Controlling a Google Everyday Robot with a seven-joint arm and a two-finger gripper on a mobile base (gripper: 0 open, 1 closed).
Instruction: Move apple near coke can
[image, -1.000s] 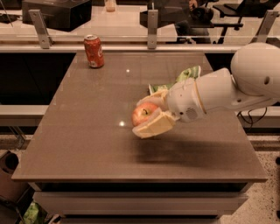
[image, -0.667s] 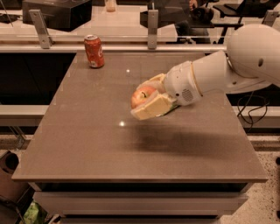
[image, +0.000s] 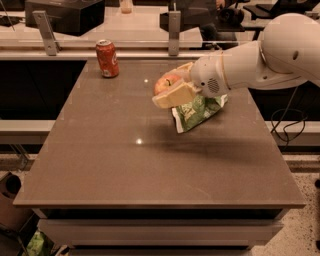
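1. The brown table (image: 125, 170) fills most of the frame, from the lower edge up to a railing across the top.
2. The white robot arm (image: 270, 55) reaches in from the upper right and points left over the table's far half.
3. A green-and-white snack bag (image: 197, 111) lies on the tabletop just right of centre, partly hidden under the arm's wrist.
4. The gripper (image: 167, 87) sits just above the frame's centre, its 2 pale fingers (image: 172, 96) closed around the apple.
5. The coke can (image: 107, 58) stands upright at the table's far left corner, in the upper left of the frame.
6. The apple (image: 165, 83) rests between the fingers, held above the tabletop, right of the can and well apart from it, just up-left of the bag.
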